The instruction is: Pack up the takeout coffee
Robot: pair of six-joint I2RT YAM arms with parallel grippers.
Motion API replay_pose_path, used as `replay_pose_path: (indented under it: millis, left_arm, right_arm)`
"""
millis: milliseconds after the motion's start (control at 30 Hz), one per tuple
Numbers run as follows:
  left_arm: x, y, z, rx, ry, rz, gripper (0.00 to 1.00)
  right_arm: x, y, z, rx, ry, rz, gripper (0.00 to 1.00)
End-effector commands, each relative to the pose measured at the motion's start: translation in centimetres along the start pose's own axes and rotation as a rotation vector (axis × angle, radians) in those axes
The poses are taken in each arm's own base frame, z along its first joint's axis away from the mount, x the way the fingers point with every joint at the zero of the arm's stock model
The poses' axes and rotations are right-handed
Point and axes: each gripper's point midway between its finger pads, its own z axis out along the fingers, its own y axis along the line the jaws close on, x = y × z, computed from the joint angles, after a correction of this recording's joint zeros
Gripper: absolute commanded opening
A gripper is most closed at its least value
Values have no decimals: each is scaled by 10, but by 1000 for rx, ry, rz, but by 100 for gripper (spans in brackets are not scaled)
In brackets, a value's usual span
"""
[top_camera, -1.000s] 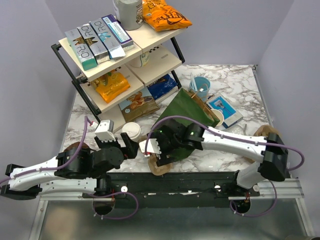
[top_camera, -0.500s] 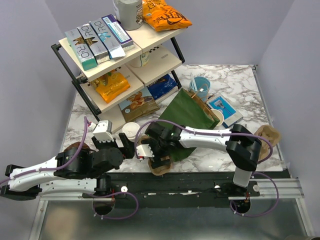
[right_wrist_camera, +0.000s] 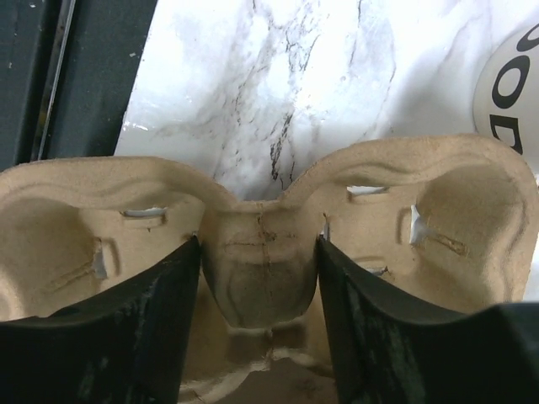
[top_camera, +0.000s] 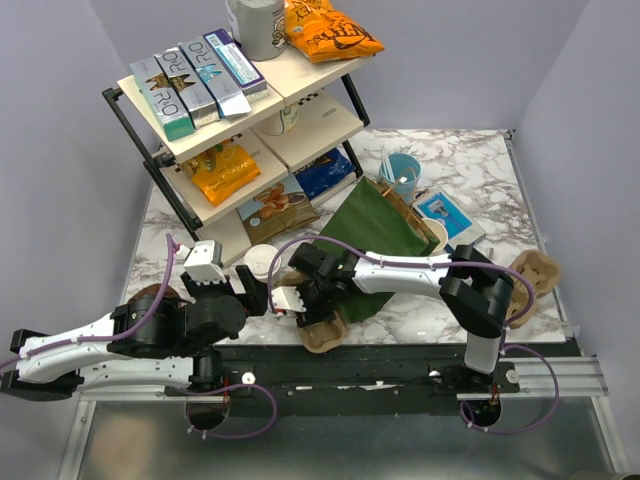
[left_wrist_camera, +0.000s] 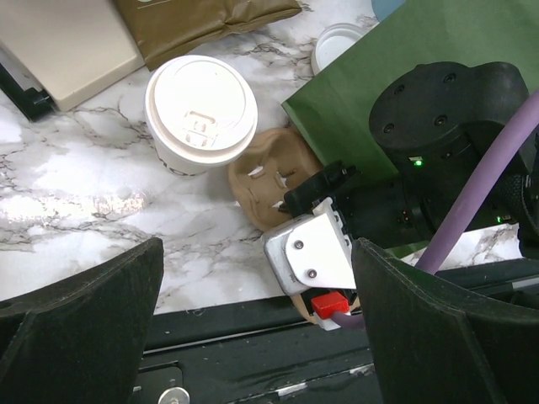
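the takeout coffee point(left_wrist_camera: 200, 114) stands upright on the marble table point(top_camera: 480, 170), white lid on, near the front left part of the top; it is just beside the far end of a brown pulp cup carrier point(left_wrist_camera: 269, 181), and whether the two touch i cannot tell; nothing holds it.

the left gripper point(left_wrist_camera: 257, 248) hovers over that spot with its two dark fingers point(left_wrist_camera: 93, 311) spread wide apart and nothing between them; from its wrist view the cup is ahead and a little to the left of the gap.

the right gripper point(right_wrist_camera: 259, 244) has its arm reached across from the right side of the table, low over the carrier; its fingers point(right_wrist_camera: 126, 337) straddle the raised middle ridge between the two cup wells, one on each side, and the claw is still closing on the carrier; both wells lie open on either side of it.

behind the right arm a dark green paper bag point(top_camera: 375, 225) lies flat on the table; further back stands a light blue cup point(top_camera: 403, 170) with white sticks in it; a tilted black-framed shelf rack point(top_camera: 200, 130) with boxes and snack bags fills the back left; a second brown carrier point(top_camera: 535, 270) sits near the right edge.
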Motion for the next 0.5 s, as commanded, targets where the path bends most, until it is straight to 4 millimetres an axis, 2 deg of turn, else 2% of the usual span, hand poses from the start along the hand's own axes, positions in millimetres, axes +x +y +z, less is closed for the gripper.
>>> replay_pose_path:
  millis: [0, 67, 233, 333, 367, 433, 467]
  left_arm:
    - [-13, -10, -2, 33, -40, -56, 99]
    - [-14, -11, -3, 38, -43, -59, 99]
    - [-16, -10, -3, 42, -51, -66, 99]
    - [-19, -11, -4, 49, -58, -72, 99]
    - [-19, -11, -5, 52, -59, -74, 99]
    - [-21, -12, -5, 58, -64, -73, 99]
    - [-22, -12, -6, 61, -65, -73, 99]
  right_arm:
    - [-18, -6, -3, 13, -58, 12, 60]
    - [-21, -6, -5, 17, -73, 22, 53]
    - [-41, -2, -22, 18, -160, 26, 52]
    - [-54, 8, -33, 8, -234, 28, 52]
    - [-63, 9, -48, 24, -273, 14, 51]
    - [-71, 18, -59, 19, -328, 16, 51]
    - [-81, 19, -75, 43, -373, 0, 51]
